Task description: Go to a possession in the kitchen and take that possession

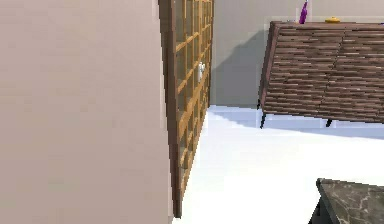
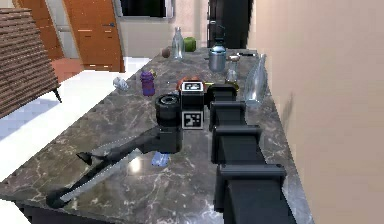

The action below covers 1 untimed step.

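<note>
Dark veined marble forms the glossy table (image 2: 60, 140), which carries a purple cup (image 2: 148, 83), a round green item (image 2: 178, 43) and a clear glass bottle (image 2: 257, 78). The claw (image 2: 80, 175) shows thin dark fingers against the stone. I cannot tell their spread, or whether it holds anything. A small pale-blue lump (image 2: 158, 158), possibly the possession, lies beside its body.

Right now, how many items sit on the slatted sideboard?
2 on the sideboard: a purple vase and a small yellow item right of it. Others may be cropped out.
</note>
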Tool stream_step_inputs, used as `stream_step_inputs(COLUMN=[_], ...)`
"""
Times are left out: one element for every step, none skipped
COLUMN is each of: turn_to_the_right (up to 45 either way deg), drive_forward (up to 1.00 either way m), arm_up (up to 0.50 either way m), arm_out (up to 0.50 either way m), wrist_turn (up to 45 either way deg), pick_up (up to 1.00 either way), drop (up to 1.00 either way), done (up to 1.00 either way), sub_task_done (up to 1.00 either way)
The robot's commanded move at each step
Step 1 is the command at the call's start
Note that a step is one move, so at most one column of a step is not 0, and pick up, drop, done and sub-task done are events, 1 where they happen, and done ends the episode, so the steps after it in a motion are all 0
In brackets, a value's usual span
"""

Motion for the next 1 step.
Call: stream_step_inputs(turn_to_the_right=[0.0], drive_forward=[0.00], arm_up=[0.00], arm_out=[0.00], wrist_turn=[45.0], pick_up=[0.00], drop=[0.00], done=[0.00], sub_task_done=[0.00])
